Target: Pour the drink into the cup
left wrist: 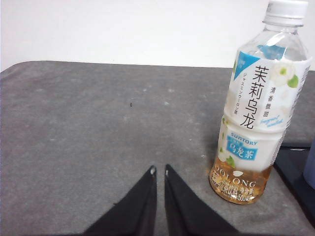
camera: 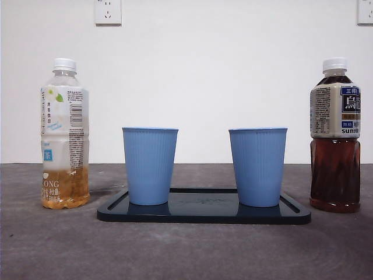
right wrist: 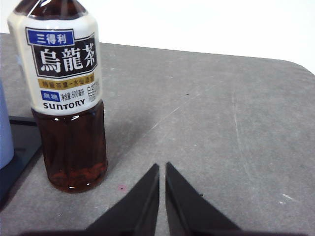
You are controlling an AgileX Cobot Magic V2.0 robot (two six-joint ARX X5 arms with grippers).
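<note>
While both bottles stand capped and upright on the grey table, the dark tea bottle is at one end of the black tray and the pale jasmine tea bottle at the other. Two blue cups stand on the tray. The left gripper and right gripper have jaws nearly together, holding nothing, each near its bottle.

Two blue cups stand on one dark tray. Two capped bottles stand on the desk: one pale tea bottle, one dark tea bottle.
</note>
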